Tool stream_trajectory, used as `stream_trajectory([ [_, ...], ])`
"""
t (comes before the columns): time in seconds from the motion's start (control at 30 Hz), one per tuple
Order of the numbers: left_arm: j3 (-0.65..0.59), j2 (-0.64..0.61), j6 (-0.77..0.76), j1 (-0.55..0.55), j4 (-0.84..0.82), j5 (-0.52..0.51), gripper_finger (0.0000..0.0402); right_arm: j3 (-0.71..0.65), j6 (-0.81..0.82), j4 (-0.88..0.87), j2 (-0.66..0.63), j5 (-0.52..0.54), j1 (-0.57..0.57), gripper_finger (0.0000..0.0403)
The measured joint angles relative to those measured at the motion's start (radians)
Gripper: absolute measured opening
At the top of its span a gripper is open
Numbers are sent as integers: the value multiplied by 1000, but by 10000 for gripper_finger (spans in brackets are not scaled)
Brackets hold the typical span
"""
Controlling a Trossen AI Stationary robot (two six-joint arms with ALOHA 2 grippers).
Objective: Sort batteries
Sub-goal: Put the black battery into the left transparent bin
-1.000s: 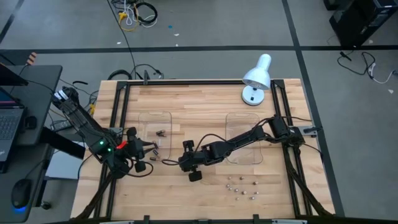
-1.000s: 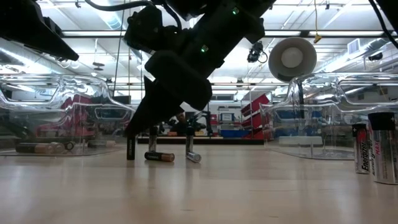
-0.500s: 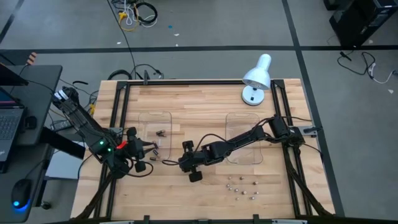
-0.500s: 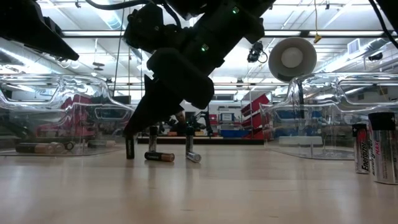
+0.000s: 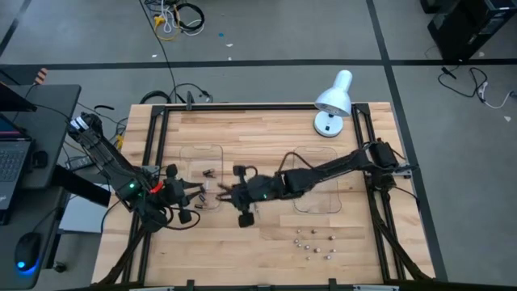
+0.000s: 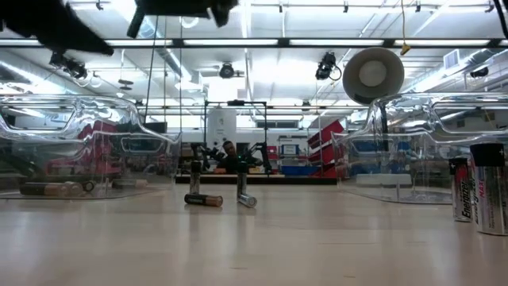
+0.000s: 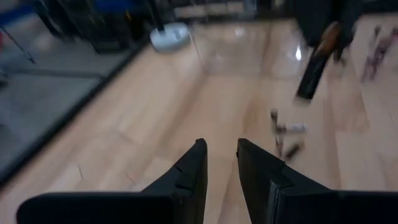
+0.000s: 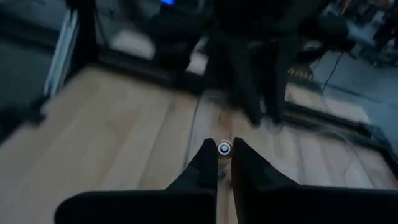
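the right gripper [image 8: 224, 163] is clamped on one dark battery [image 8: 224, 148], held end-on between its fingertips and lifted clear of the table [image 5: 266, 137]. in the high view the right arm reaches across the middle of the table, with its gripper [image 5: 224, 192] just beside the near right edge of the left clear tray [image 5: 201, 150].

the left gripper [image 7: 219, 163] waits at the left side of the table near that tray, its jaws slightly apart and holding nothing.

the step in hand appears to be handing the held battery over to the left gripper in the air; the left tray already holds a few dark batteries [image 5: 209, 172].

- keep the grip firm; the battery is small and held only at its sides, so a tilt could let it slip.
- raise it high enough to meet the left gripper before moving across.
- release only once the left gripper has closed on it, so it does not fall.
- bring the battery between the left gripper's open fingers, which are there to take it.

two loose batteries [image 6: 204, 199] lie on the table in front of the tray. a cluster of silver batteries [image 5: 313, 242] remains near the front right, close to the right clear tray [image 5: 317, 153].
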Motion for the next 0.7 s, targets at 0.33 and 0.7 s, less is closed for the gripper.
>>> stream_trajectory([
  [0.33,0,-6,460,-2,404,-215,88,-1,164,134,100,-76,-82,25],
  [0.7,0,-11,610,-2,456,-204,88,-3,179,117,104,-64,-95,85],
])
